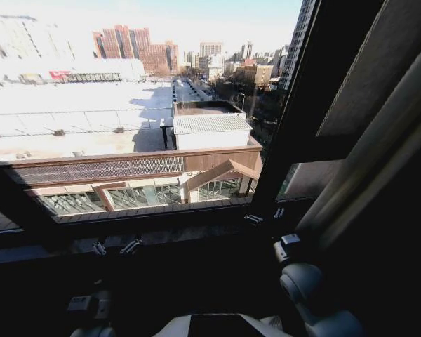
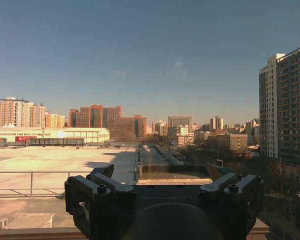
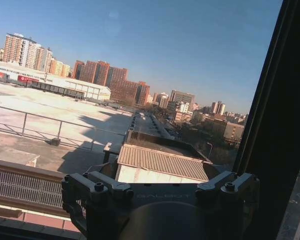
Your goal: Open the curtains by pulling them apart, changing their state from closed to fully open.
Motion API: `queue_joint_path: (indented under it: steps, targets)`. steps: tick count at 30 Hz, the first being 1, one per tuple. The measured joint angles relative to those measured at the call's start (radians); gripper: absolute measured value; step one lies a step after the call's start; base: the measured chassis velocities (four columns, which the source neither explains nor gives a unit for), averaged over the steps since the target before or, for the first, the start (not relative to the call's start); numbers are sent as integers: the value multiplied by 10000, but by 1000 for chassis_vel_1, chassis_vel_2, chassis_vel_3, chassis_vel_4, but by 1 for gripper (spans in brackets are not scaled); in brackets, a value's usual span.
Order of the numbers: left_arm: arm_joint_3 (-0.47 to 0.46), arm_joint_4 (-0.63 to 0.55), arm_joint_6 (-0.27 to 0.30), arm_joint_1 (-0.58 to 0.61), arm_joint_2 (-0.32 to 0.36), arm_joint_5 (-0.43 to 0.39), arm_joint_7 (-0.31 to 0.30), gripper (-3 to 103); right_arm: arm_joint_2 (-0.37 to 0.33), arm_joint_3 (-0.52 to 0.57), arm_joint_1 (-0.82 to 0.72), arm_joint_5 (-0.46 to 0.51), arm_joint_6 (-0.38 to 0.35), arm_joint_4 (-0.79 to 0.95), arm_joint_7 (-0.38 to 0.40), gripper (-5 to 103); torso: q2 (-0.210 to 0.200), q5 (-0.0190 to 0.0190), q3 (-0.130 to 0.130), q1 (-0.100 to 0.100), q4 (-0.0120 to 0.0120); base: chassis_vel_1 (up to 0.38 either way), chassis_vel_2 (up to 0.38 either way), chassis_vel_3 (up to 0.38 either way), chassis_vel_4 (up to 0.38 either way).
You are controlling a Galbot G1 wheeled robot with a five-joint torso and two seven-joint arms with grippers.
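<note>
The curtains (image 1: 396,133) show as pale pleated fabric bunched at the far right of the window, beside the dark upright frame post (image 1: 302,105). The glass (image 1: 126,105) ahead is uncovered, with rooftops and towers beyond it. My left gripper (image 1: 114,246) is low at the sill, open, holding nothing; its wrist view looks past the left gripper (image 2: 160,172) at the city. My right gripper (image 1: 265,216) is raised near the foot of the frame post, open and empty. In its wrist view the right gripper (image 3: 162,175) faces the pane, with the post (image 3: 280,125) close by.
A dark window sill (image 1: 161,235) runs across below the glass. My right arm's elbow (image 1: 302,281) sits low at the right, just short of the hanging fabric. Below the sill everything is in deep shadow.
</note>
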Motion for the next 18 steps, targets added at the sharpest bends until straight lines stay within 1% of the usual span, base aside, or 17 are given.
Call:
queue_joint_path:
  steps: [4, 6, 9, 11, 15, 18]
  targets:
    - [65, -66, 0, 47, -1, 38, -11, 100, 30, -93, 24, 0, 29, -29, 9, 100, 0, 3, 0, -1, -5, 359, 360, -385, -362]
    - [69, -106, 0, 82, -2, 39, -19, 100, 44, -137, 78, 0, 30, -41, 11, 100, 0, 3, 0, -1, 0, 355, 350, -346, -339]
    - [28, -116, -5, 93, -2, 38, -32, 100, 58, -176, 148, 1, 30, -72, 15, 100, 0, 2, 0, -1, -3, 349, 343, -351, -330]
    - [-3, -122, -11, 118, -3, 32, -40, 100, 58, -196, 199, 3, 29, -96, 16, 100, -1, 3, 0, -1, 0, 367, 355, -337, -354]
    - [-7, -130, -22, 131, -3, 31, -42, 100, 51, -201, 275, 8, 25, -125, 19, 100, 0, 2, 0, -1, -3, 371, 362, -339, -358]
    - [13, -130, -26, 122, -4, 34, -45, 100, 47, -201, 296, 17, 23, -135, 21, 100, 0, 2, 0, 0, -1, 363, 360, -354, -351]
